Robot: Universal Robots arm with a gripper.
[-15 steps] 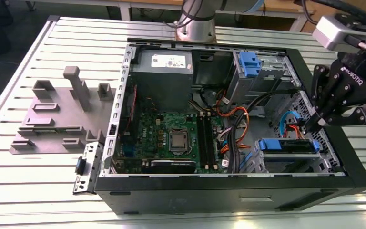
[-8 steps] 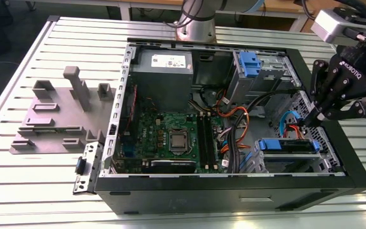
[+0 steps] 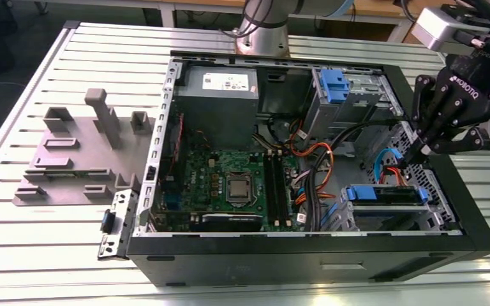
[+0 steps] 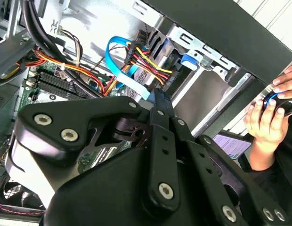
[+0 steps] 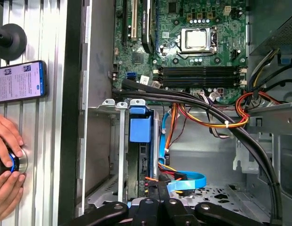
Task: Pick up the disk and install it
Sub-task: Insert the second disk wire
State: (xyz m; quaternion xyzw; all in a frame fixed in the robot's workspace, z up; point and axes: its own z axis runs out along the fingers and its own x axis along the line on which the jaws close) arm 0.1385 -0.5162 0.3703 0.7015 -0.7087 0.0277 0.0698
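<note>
**Disk in the drive cage, hand pinched shut above it**

The disk is found inside the open computer case. It lies in the drive cage at the corner towards the exterior view's right, with its blue rails about level with the cage rim. In the first wrist view it is seen edge-on, with its blue tab at the end nearer the motherboard.

The hand is held just over the cage's other end. Its fingertips are drawn together with no gap visible, and nothing can be made out between them. A blue ribbon cable lies just beside the tips.

Handling, as judged:
- The body is metal, so it is taken to be rigid and dense for its bulk.
- The flat faces are smooth (probably slick under the pads).
- It is thought to be sensitive to knocks and to pressure on the labelled face.
- The plastic rails are expected to give a little.

Hold is best taken across the two long railed edges near the middle, or at the tab. The soft cables nearby are noted as a snag risk.
</note>
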